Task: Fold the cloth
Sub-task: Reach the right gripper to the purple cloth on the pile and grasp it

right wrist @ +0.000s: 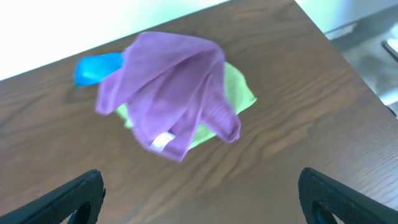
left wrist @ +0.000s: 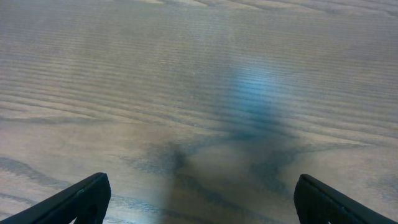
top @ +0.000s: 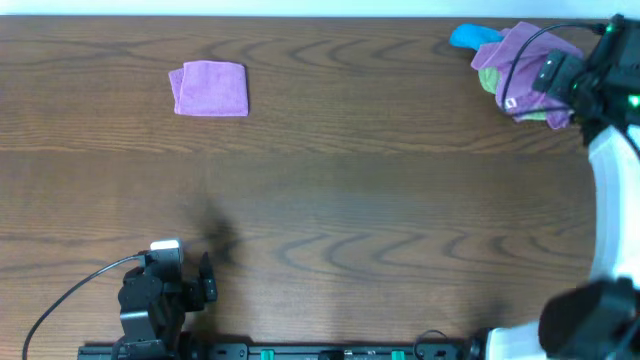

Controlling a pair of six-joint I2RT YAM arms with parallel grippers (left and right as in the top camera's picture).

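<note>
Cloth heaped on lime-green cloth, ahead of spread right fingers

Cloth: violet-purple, plain, no print, w/ a small white tag. Lime-green cloth: plain, bright yellow-green. Blue item: vivid sky blue, too blurred to tell more. Folded square: pinker, lighter purple, plain. Table: dark brown wood w/ wavy darker grain lines; in L wrist view it reads paler grey-brown w/ a bluish sheen. L gripper & R gripper: black fingers. R arm: white shell section, black joints, tiny green light. L arm: black w/ a white block on top.
</note>
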